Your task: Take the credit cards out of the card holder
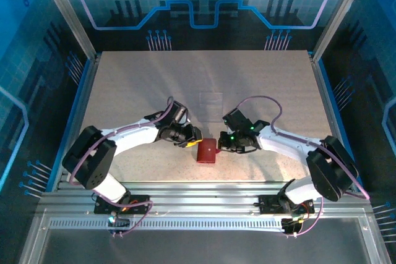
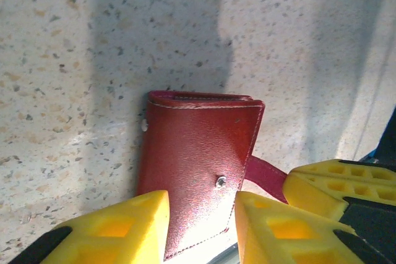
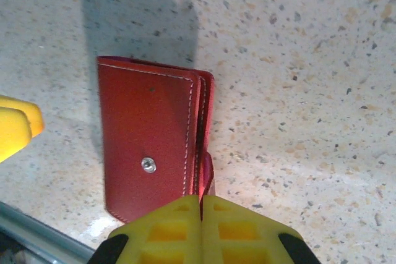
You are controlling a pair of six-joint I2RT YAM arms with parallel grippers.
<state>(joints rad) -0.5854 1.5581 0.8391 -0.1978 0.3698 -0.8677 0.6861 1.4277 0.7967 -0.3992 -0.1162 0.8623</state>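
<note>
**Red holder lies folded on the counter**

Red and leather-like, the card holder [image 1: 207,151] lies flat on the speckled counter [image 1: 124,91], near the front edge and between the two arms. It is folded shut, so the credit cards are hidden inside. A small metal snap [image 3: 148,164] shines on its top flap.

The left end effector [image 2: 201,227] is partly open. Its yellow fingers [image 2: 124,230] hang one on each side of the holder's near end, and it holds nothing.

The right end effector [image 3: 201,214] has its fingers pressed together. The snap tab [image 3: 207,177] runs right in between them, so it looks like it is pinching that tab (I cannot see the very tip of it).

I think the holder is light and soft, and it will bend and slide if it is pulled from one side. One arm should pin the flat body down while the other lifts the flap by the tab. The cards are likely thin, stiff and slippery, so it is best to pinch them by an edge that sticks out.
</note>
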